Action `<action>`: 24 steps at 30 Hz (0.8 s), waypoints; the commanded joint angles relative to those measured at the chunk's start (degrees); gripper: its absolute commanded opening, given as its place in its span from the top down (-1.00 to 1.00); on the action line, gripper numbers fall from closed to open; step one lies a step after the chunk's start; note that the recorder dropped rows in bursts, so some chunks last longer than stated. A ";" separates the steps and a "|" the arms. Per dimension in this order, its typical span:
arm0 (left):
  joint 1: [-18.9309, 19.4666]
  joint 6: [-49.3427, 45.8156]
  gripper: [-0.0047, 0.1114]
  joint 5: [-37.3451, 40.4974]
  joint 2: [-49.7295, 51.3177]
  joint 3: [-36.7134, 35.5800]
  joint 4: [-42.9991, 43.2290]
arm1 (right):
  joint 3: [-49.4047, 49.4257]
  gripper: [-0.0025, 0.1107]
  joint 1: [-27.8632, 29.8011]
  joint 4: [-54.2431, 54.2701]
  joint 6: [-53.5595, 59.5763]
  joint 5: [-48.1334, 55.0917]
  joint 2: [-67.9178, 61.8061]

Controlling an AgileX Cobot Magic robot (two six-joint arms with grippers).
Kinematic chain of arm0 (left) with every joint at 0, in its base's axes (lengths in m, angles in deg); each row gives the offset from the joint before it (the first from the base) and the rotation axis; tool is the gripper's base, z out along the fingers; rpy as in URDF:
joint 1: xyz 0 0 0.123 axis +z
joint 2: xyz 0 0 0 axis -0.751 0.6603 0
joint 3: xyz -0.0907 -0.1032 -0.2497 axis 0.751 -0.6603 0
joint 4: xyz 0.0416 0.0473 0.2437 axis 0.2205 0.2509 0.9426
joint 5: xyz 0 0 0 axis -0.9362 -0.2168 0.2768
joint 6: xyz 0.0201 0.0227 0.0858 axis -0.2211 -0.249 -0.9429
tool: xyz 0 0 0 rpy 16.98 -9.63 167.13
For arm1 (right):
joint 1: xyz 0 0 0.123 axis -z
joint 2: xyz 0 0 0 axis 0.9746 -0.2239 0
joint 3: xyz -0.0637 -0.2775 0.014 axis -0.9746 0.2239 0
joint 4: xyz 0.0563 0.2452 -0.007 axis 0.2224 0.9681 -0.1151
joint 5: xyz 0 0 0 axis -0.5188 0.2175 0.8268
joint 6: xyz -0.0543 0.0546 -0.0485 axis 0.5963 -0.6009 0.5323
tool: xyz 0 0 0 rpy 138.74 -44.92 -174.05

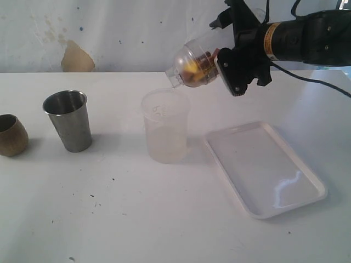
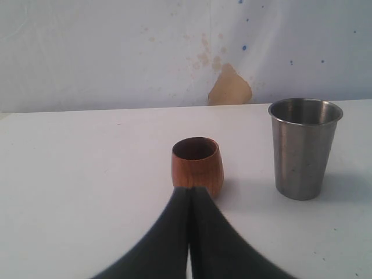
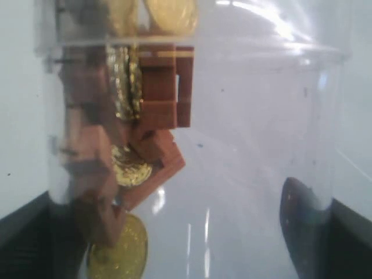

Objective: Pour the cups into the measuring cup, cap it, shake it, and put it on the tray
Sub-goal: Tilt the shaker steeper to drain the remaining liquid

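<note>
The right gripper (image 1: 220,61) clasped the tilted measuring cup (image 1: 189,66) above the frosted cup (image 1: 164,137); the left gripper (image 2: 190,193) was closed, empty.

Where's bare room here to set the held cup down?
The tray is bare. The table is free camera-side of all cups, and between tumbler and frosted cup. Crowded: over the frosted cup, where the right tool holds the measuring cup; tight by the wooden cup, at the left tool.

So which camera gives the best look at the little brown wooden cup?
The left wrist view: the wooden cup stands close, centred, its open mouth visible. The exterior view clips it at the frame's edge; the right wrist view doesn't show it.
</note>
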State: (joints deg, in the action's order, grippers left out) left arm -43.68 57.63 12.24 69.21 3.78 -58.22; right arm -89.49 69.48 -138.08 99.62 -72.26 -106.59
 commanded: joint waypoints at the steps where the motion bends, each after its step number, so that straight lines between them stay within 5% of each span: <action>1: -0.03 0.03 0.91 -0.55 -0.25 -0.31 0.18 | -0.65 0.96 0.05 0.95 0.11 -0.83 0.87; 24: -0.03 0.03 0.91 -0.55 -0.25 -0.31 0.18 | -0.65 0.96 0.05 0.95 4.24 -0.97 0.87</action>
State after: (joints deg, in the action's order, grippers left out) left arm -43.68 57.63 12.24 69.21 3.78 -58.22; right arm -89.49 69.48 -138.08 103.70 -72.26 -106.59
